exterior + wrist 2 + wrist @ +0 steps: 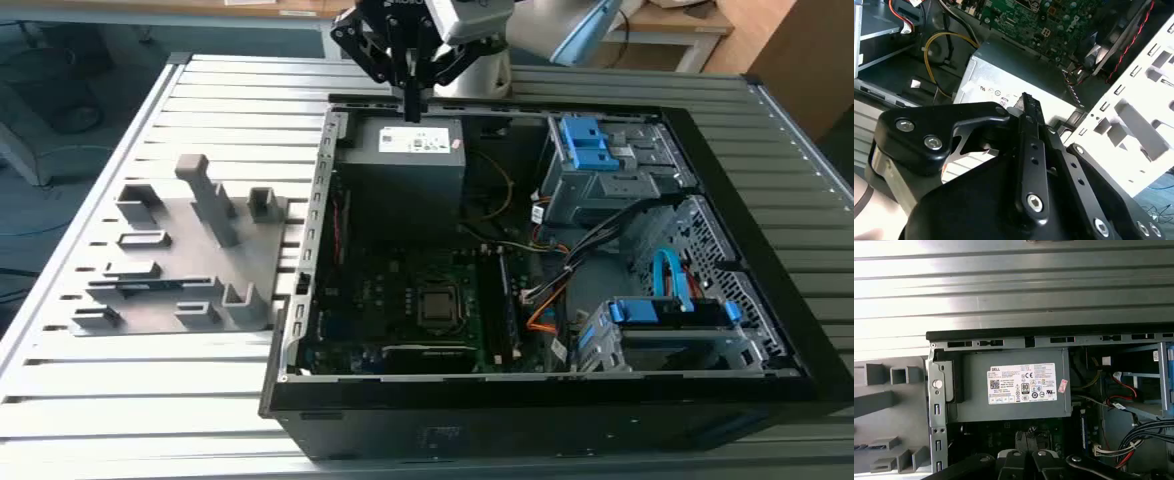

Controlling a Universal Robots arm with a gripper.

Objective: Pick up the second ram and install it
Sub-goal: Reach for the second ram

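Grey slatted metal counter (pixel 134 400) carries an open computer case (pixel 534 405). We see the black pincer (pixel 411 110) hovering above the power supply (pixel 400 185), its fingers pressed together on nothing. The second ram (pixel 150 284), a dark stick, lies on the grey holder plate (pixel 187 255), well apart.

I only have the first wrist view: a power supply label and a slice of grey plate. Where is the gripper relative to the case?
Observer: In the exterior view the gripper hangs above the power supply, at the end of the case away from the motherboard.
Operator: Anything on the grey plate?
Observer: What looks like the second ram, a long dark strip, lies in a slot of the grey plate, on the exterior view's left of the case; I can't be sure.
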